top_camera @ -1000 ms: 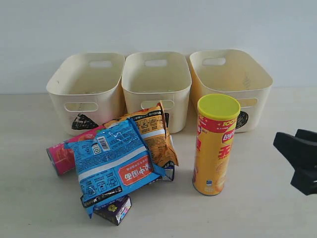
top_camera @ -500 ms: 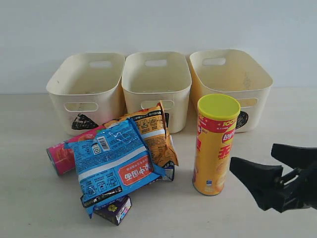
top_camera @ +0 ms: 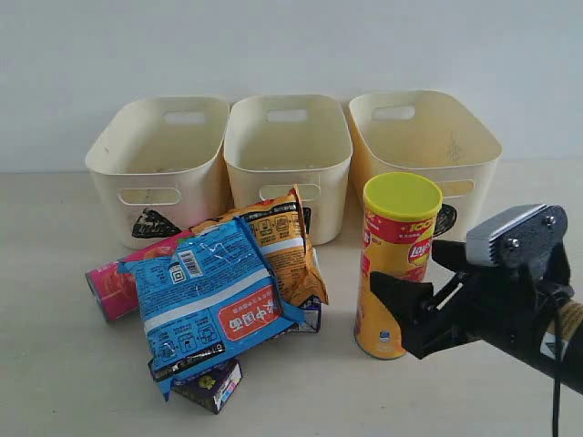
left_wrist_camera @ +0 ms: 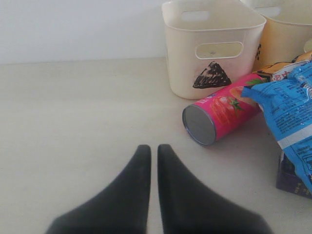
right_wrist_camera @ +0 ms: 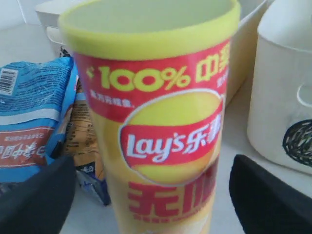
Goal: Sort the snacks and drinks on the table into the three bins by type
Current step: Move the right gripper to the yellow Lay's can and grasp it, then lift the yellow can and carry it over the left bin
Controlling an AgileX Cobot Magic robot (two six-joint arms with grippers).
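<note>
The yellow Lay's tube (top_camera: 398, 264) stands upright in front of the circle bin (top_camera: 481, 164). My right gripper (top_camera: 406, 269) is open, with one finger on each side of the tube's lower half; the right wrist view shows the yellow tube (right_wrist_camera: 161, 122) between the fingers (right_wrist_camera: 34, 195), with gaps on both sides. The pink tube (top_camera: 109, 289) lies on its side under the blue packet (top_camera: 214, 305) and orange packet (top_camera: 284, 244). A purple carton (top_camera: 211, 382) and a blue-white carton (top_camera: 308, 317) peek out below. My left gripper (left_wrist_camera: 149, 148) is shut over bare table, short of the pink tube (left_wrist_camera: 222, 114).
The triangle bin (top_camera: 196, 182), square bin (top_camera: 291, 168) and circle bin stand in a row along the back wall, with nothing seen inside them. The beige table (top_camera: 55, 364) runs left of the pile. In the left wrist view the triangle bin (left_wrist_camera: 209, 73) stands behind the pink tube.
My right gripper has come in from the right edge, leftward, until its open fingers straddle the yellow tube. The snacks, cartons and bins have not moved.
</note>
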